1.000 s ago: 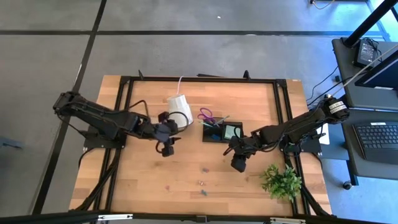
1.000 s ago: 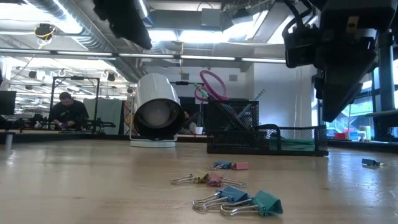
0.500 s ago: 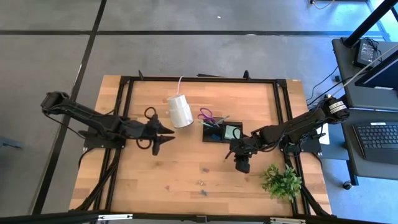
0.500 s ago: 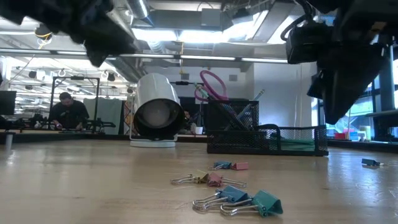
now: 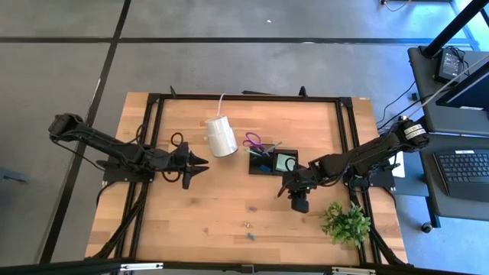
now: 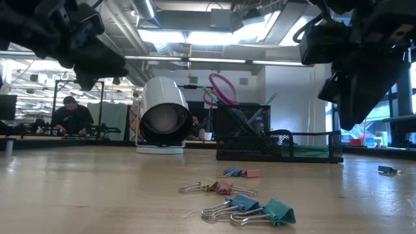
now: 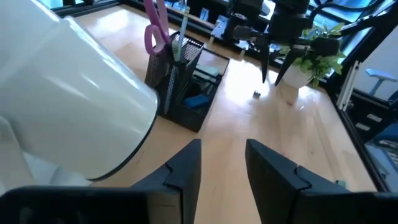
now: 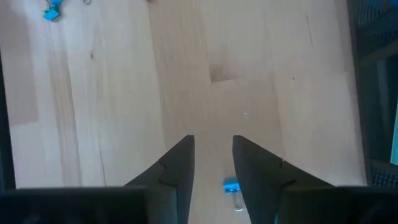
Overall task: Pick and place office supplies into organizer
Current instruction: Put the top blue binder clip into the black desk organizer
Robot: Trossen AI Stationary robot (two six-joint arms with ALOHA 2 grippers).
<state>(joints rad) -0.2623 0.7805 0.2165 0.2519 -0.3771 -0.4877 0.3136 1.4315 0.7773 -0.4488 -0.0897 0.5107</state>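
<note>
The black mesh organizer (image 5: 273,163) stands right of the table's middle, with purple-handled scissors (image 5: 253,141) and pens upright in its cup and a mint-green pad (image 5: 285,161) in its tray. Several binder clips (image 6: 224,188) lie loose on the table nearer the front edge. My left gripper (image 5: 200,168) hovers open left of the white cylinder (image 5: 221,136), pointing toward the organizer (image 7: 186,81). My right gripper (image 5: 290,192) hangs open just in front of the organizer, above a small blue clip (image 8: 231,185) that lies flat on the wood.
A green leafy plant (image 5: 346,221) stands near the table's right front corner, close to my right arm. The white cylinder (image 7: 62,99) is held tilted over its base between my left gripper and the organizer. Another blue clip (image 8: 53,12) lies farther off. A person sits in the room beyond.
My left gripper has drawn back toward the table's left edge, away from the white cylinder, and has turned from pointing down to lying about level, pointing right. The organizer and the clips have stayed where they were.
</note>
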